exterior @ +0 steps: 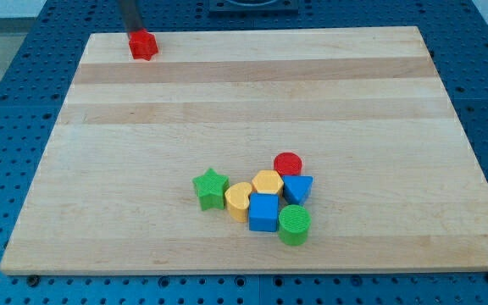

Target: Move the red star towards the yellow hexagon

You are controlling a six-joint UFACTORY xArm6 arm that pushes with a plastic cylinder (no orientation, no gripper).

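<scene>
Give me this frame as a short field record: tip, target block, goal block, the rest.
tip: my tip at the view's top left, right behind the red star, apparently touching it
red star: near the board's top left corner, far from the cluster
yellow hexagon: in the cluster at lower centre
neighbours: red cylinder, blue triangle, blue cube, yellow heart, green cylinder
apart: green star at the cluster's left edge
board: wooden board
</scene>
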